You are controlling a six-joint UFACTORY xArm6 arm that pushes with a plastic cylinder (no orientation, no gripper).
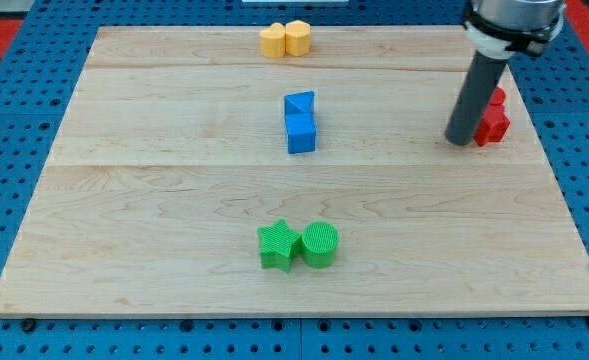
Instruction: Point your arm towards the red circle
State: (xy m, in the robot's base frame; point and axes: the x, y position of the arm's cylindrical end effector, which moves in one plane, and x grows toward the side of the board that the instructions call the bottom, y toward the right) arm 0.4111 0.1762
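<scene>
My tip (459,140) stands at the view's right, just left of two red blocks and touching or nearly touching them. The nearer red block (493,127) looks star-like. The other red block (497,98), above it, is partly hidden by my rod, and its shape is hard to make out. It may be the red circle.
Two yellow blocks (285,39) sit together at the board's top edge. A blue triangle (299,102) touches a blue cube (301,132) near the middle. A green star (278,246) and a green circle (320,244) sit side by side near the bottom. The wooden board (124,200) lies on a blue pegboard.
</scene>
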